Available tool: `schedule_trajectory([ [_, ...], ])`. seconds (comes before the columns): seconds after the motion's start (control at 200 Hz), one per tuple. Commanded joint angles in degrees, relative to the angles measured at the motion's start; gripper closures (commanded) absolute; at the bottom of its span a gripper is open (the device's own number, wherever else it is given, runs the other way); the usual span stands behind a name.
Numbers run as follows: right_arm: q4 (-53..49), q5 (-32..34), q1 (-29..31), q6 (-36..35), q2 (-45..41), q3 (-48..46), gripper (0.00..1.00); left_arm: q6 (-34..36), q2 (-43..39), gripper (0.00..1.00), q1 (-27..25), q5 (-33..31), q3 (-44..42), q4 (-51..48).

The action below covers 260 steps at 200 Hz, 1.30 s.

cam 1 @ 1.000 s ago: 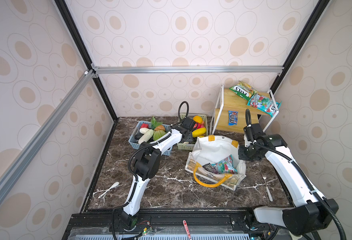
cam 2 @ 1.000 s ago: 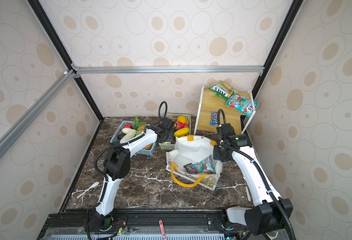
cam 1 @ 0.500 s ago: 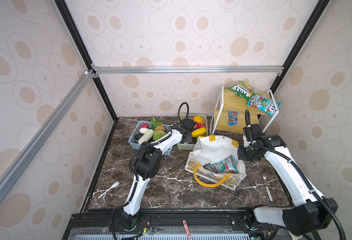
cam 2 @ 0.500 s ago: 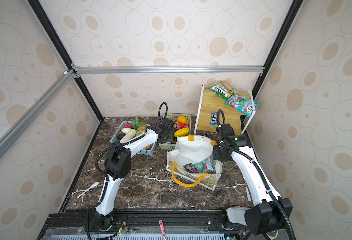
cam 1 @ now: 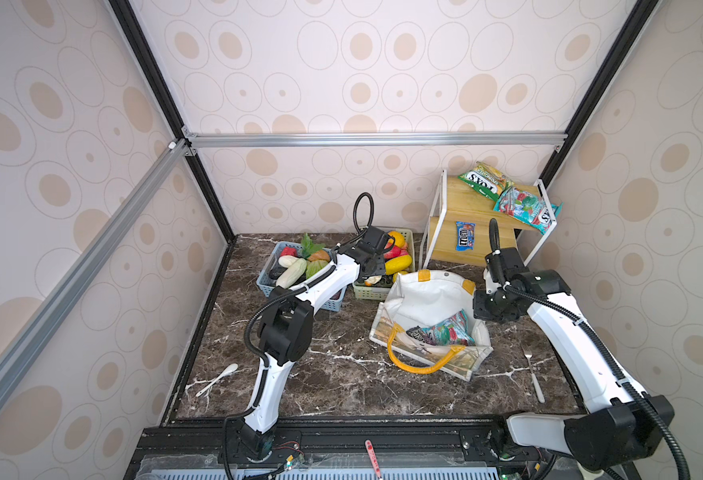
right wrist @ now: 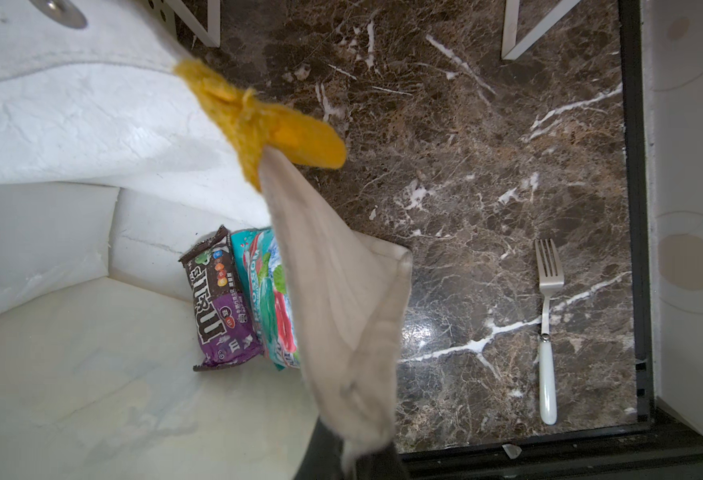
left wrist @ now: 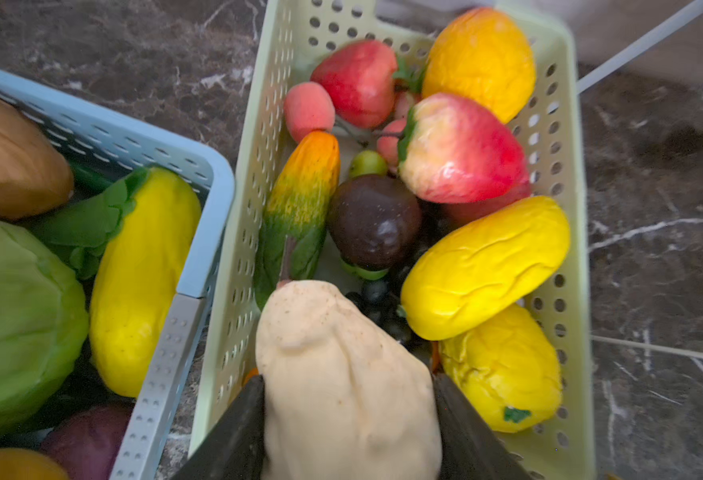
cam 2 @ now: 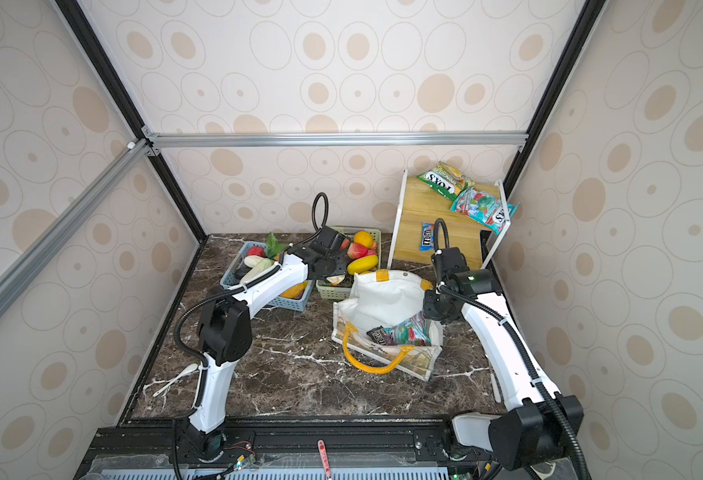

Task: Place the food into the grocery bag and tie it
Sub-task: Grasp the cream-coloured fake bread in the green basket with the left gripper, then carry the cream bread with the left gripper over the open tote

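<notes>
The left tool (left wrist: 347, 399) is clenched on a pale beige, pear-shaped plastic fruit (left wrist: 333, 353), with one black finger pressed against each flank of its wide belly. It is working inside the pale green perforated plastic basket (left wrist: 233, 249), which stands at the centre of both top views, just beside the blue slotted plastic basket (left wrist: 200, 174). Treat this fruit as light and probably hollow. Its skin looks smooth and the body tapers towards the neck, so a hold on the narrow end would likely let it slip out. Grip at the belly with moderate force only. The right tool (right wrist: 354, 457) is clenched on a fold of the rim of the large white fabric grocery bag (cam 1: 424, 295), close to one yellow-orange woven loop handle (right wrist: 258, 120). The bag sits on the dark marble surface (cam 1: 333, 374), right of centre in both top views and just below and right of the green basket. Its fabric is soft and limp and will sag wherever it is unsupported, so the pinched rim is probably what holds the mouth open. A teal crinkly snack packet (right wrist: 266, 291) and a dark purple chocolate packet (right wrist: 217, 299) already lie side by side inside. For tying, take each handle at mid-loop, where the webbing should bend most freely.
</notes>
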Motion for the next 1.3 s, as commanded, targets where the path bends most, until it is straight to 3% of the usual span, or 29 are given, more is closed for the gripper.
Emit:
schedule_trajectory([
  [0.0,-0.9,-0.6,-0.2,-0.1,-0.8,-1.0,0.91,-0.3,-4.0,0.5,-0.2,1.6,0.5,1.0],
  [0.59,0.1,-0.7,-0.2,0.6,-2.5,-2.6,0.91,-0.6,-15.5,0.5,-0.2,9.2,-5.1,4.3],
  [1.295,1.8,-0.9,-0.2,1.5,-0.7,-2.4,0.91,-2.1,-25.9,0.5,-1.4,24.3,-12.6,10.7],
])
